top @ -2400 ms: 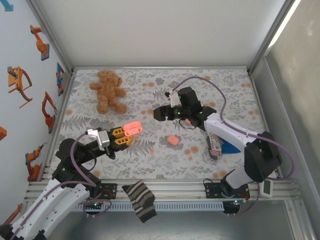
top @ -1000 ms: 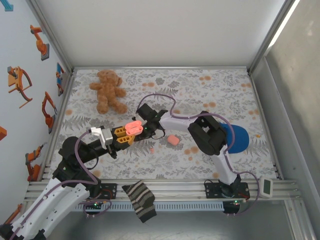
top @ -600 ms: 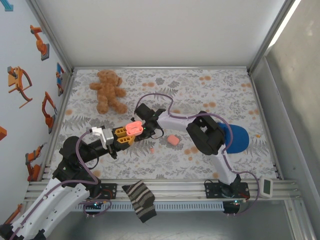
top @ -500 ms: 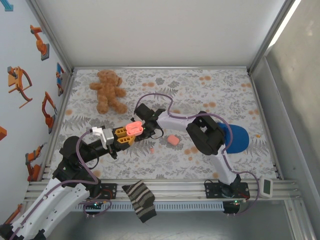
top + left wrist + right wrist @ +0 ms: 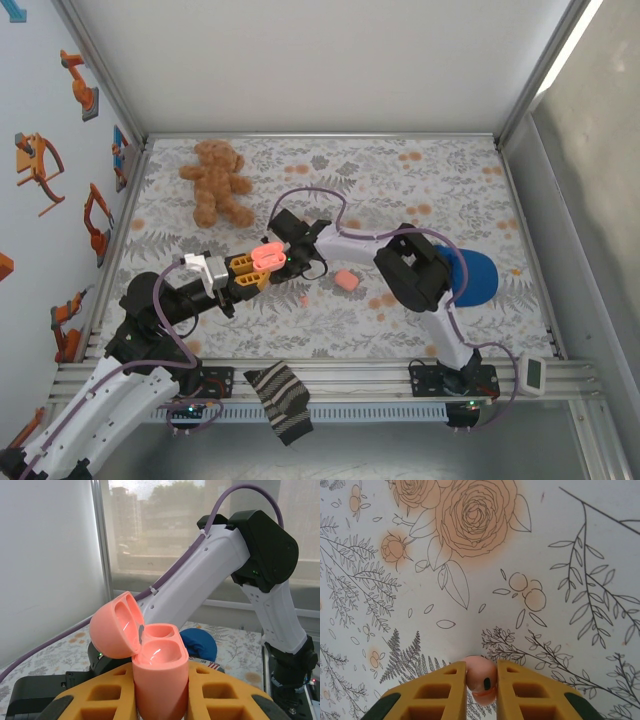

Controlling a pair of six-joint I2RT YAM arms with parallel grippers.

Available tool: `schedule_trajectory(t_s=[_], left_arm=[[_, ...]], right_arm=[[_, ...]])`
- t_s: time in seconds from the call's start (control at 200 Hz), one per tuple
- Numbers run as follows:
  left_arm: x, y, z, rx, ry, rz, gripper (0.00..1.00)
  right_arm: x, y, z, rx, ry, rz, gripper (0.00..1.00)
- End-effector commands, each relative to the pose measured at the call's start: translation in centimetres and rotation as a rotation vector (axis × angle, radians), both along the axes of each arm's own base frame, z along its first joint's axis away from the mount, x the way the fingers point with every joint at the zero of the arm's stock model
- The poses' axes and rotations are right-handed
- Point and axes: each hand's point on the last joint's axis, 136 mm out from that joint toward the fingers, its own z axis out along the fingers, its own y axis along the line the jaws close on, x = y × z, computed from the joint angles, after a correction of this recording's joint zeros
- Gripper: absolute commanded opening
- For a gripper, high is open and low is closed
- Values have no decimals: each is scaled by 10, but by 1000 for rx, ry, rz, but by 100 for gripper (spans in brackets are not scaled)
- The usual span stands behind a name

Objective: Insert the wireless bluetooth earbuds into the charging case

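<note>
My left claw (image 5: 160, 682) is clenched on the charging case (image 5: 159, 660). The case stands upright betw. the yellow fingers (image 5: 75, 697), with its lid (image 5: 116, 625) swung open to the left. The case bottom is hidden betw. them. My right claw (image 5: 481, 672) grips one earbud (image 5: 481, 680) betw. its pads, above the floral cloth (image 5: 545, 555) of the table. The lower part of it shows betw. the fingers. From the top cam, the right claw (image 5: 292, 238) is just beside the open case (image 5: 264, 254); whether they touch, I cannot tell. A second earbud (image 5: 303, 299), very small, lies on the cloth near a second pink case (image 5: 346, 280).
</note>
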Motion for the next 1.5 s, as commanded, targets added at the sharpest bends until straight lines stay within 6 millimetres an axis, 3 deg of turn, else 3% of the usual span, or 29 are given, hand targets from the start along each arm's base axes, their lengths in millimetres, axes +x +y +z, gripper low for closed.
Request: schedule_trajectory(t_s=[0.0, 0.371, 0.791, 1.227, 1.497], left_arm=[[-6, 4, 18, -27, -39, -2, 10], [-5, 4, 20, -25, -42, 3, 10], [5, 3, 11, -13, -7, 39, 10], [41, -1, -14, 24, 115, 155, 7], [53, -12, -23, 25, 169, 147, 5]], right_arm=[[1, 1, 23, 28, -73, 8, 18], [13, -20, 65, 58, -210, -18, 17], [30, -86, 151, 92, -457, -133, 17], [18, -140, 251, 130, -734, -159, 17], [5, -143, 285, 220, -857, -78, 17]])
